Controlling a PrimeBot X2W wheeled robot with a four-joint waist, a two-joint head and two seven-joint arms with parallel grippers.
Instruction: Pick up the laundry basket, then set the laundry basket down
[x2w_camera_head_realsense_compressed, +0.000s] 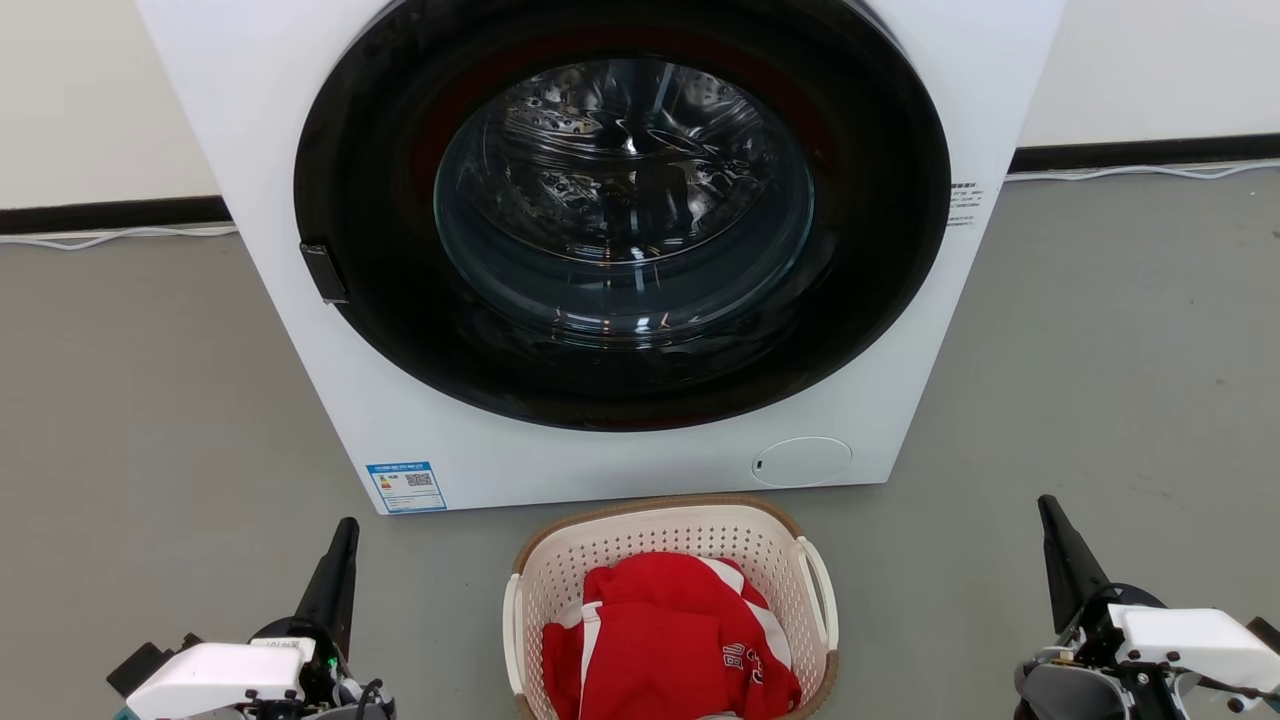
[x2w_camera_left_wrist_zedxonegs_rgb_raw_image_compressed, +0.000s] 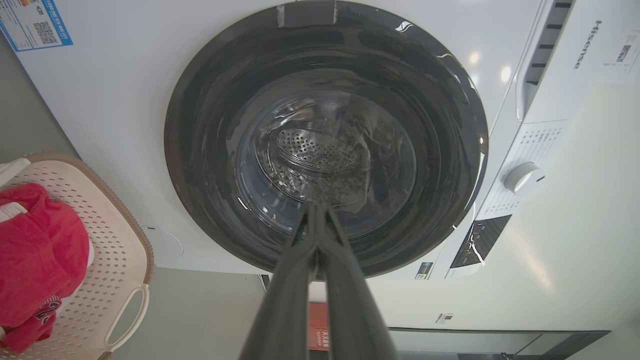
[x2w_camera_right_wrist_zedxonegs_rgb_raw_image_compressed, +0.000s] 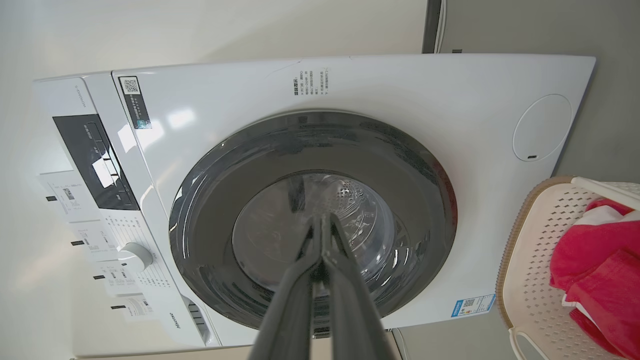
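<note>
While the left gripper (x2w_camera_head_realsense_compressed: 346, 532) and right gripper (x2w_camera_head_realsense_compressed: 1049, 512) hang clenched and empty, the cream perforated laundry basket (x2w_camera_head_realsense_compressed: 640, 545), brown-rimmed with white loop handles (x2w_camera_head_realsense_compressed: 822, 592), sits just before the washing machine (x2w_camera_head_realsense_compressed: 600, 462), holding a red garment (x2w_camera_head_realsense_compressed: 675, 640).

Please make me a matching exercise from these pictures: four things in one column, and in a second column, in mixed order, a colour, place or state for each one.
Column A
1. laundry basket
2. red garment
3. washing machine door
4. left pincer

Column B
a. shut, holding nothing
b. cream-white with a brown rim
c. round, dark frame around a glass middle
d. lying inside a perforated container

Right pairs: 1-b, 2-d, 3-c, 4-a
</note>
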